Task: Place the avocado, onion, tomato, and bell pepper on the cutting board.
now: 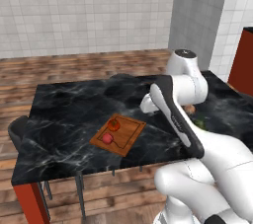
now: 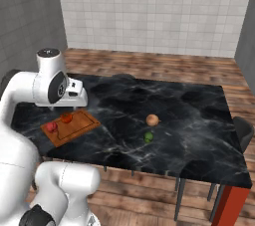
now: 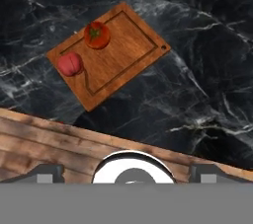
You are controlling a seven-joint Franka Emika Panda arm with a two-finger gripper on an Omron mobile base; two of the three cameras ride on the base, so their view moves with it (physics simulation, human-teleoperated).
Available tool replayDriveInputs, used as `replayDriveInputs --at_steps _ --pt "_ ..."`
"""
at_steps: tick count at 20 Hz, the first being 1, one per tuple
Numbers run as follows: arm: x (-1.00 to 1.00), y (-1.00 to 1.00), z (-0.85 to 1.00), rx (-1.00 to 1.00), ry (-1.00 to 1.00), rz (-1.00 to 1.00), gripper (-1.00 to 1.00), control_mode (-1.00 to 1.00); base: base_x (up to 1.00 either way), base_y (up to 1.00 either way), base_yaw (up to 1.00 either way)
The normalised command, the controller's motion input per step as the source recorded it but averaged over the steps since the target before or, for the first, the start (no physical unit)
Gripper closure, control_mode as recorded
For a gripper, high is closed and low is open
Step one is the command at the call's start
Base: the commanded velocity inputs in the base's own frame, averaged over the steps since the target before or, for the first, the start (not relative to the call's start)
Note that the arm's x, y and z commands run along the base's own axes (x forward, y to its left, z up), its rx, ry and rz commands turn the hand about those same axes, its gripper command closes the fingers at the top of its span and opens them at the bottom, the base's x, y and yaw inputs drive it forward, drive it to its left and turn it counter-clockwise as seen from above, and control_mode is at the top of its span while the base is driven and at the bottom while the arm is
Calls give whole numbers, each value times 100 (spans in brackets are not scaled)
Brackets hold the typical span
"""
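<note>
**A:** Is there any writing for you to read off here?

**B:** You won't find a legible label or brand on anything. The cutting board (image 3: 111,55) is plain wood with a darker groove near its edge, and the black marble table (image 2: 189,120) carries only its white veining.

**A:** And the jaws?

**B:** Your gripper (image 3: 127,172) hangs above the table's near edge, looking down at the board. Its two dark finger tips (image 3: 47,173) stand at the far sides of the hand view, so the jaws are spread wide with nothing between them and nothing touched.

**A:** Where do your pieces lie?

**B:** Two sit on the board already: the tomato (image 3: 97,35), orange-red with a greenish top, and the bell pepper (image 3: 69,64), a red lump just beside it, both toward one short end. In the right base view you can see the onion (image 2: 152,119), a pale tan ball, out on the bare marble well apart from the board, and the avocado (image 2: 148,137), small and green, near it toward the table's front edge.
</note>
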Motion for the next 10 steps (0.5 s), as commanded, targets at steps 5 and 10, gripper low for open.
replayDriveInputs --at_steps 5,10 --pt "-51 -25 34 0 -16 -3 -100 -100 0 0 0" --pt "-21 -13 29 -5 -15 -10 -100 -100 0 0 0"
